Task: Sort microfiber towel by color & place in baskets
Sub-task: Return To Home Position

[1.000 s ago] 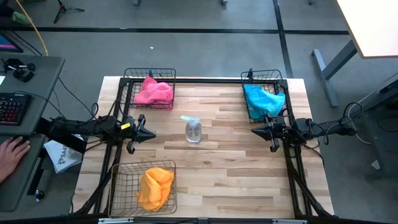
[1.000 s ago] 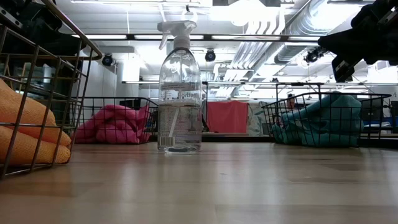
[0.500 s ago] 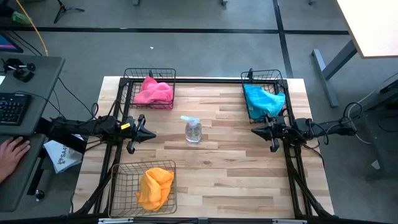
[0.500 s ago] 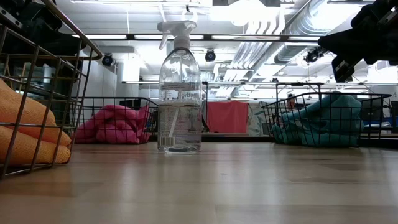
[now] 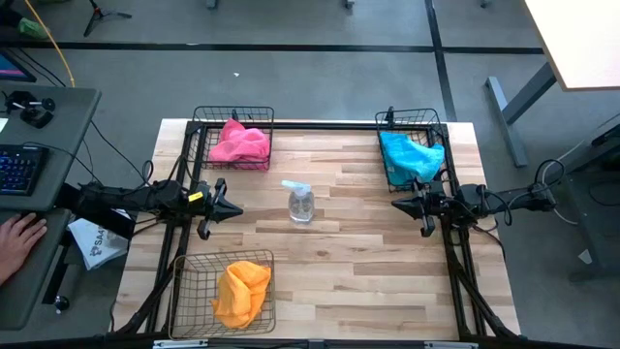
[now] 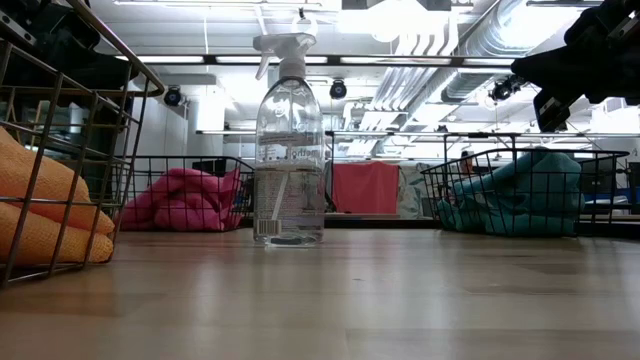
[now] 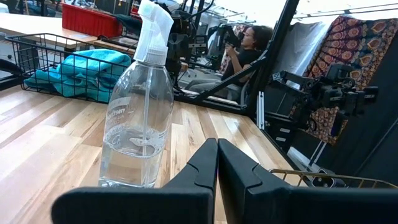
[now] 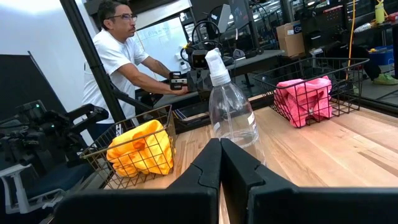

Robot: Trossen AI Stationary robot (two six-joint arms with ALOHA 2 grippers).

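Pink towels (image 5: pixel 238 143) lie in the far-left basket (image 5: pixel 205 136). Teal-blue towels (image 5: pixel 409 155) fill the far-right basket (image 5: pixel 415 117). Orange towels (image 5: pixel 240 291) sit in the near-left basket (image 5: pixel 190 296). My left gripper (image 5: pixel 238 207) hovers at the table's left side, shut, pointing right toward the spray bottle. My right gripper (image 5: pixel 394 205) hovers at the right side, shut, pointing left. In the wrist views, the left gripper (image 7: pixel 217 149) and the right gripper (image 8: pixel 220 147) show their fingers closed together, holding nothing.
A clear spray bottle (image 5: pixel 301 203) stands upright at the table's middle, between both grippers. Black frame rails (image 5: pixel 320 126) run along the far edge and both sides. A person's hand (image 5: pixel 17 237) rests at a desk left of the table. Bare wood lies near and right of the bottle.
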